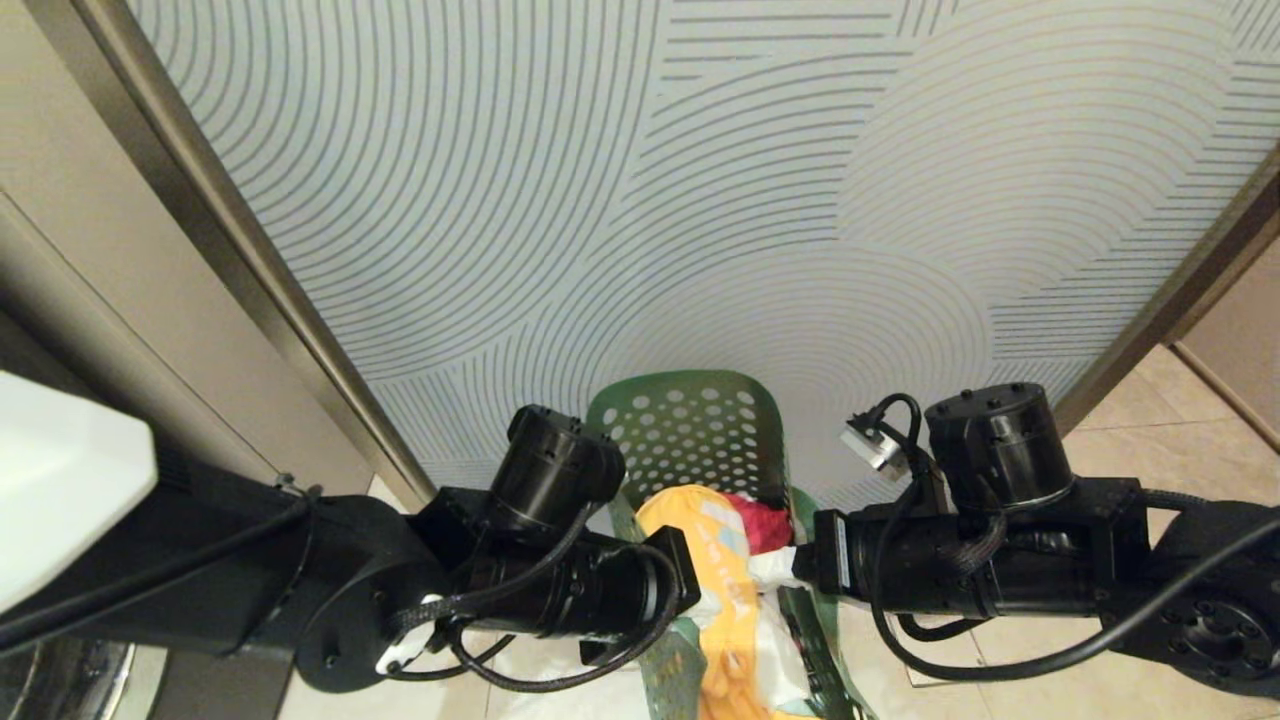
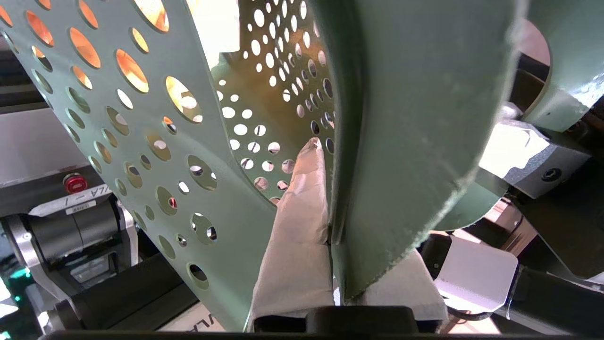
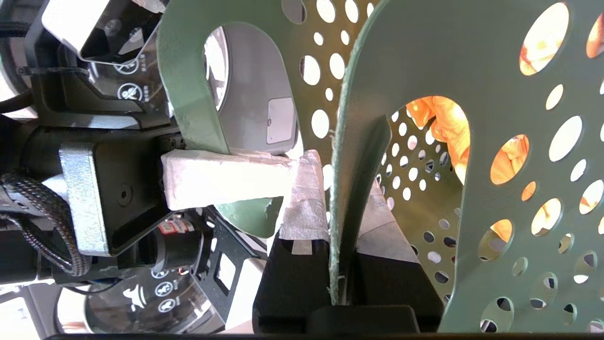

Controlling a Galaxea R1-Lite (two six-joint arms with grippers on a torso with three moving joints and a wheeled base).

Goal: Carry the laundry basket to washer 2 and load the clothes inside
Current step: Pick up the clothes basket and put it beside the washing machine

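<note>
Your left gripper (image 2: 330, 222) and right gripper (image 3: 339, 222) are each clamped on a thin rim of the basket (image 1: 690, 425), low centre of the head view. Expect light, stiff plastic that may flex, so grip the handle edges. Inside lie soft clothes (image 1: 735, 590): yellow, red, white.

Head camera looks down from above; both wrist cameras (very close) share the laundry basket (image 1: 690, 425).

Pale grey-blue wall panel (image 1: 620, 180) with curved line pattern, brushed metal trim strip (image 1: 240, 260) at left, beige cabinet face (image 1: 90, 300), beige tiled floor (image 1: 1150, 420).
</note>
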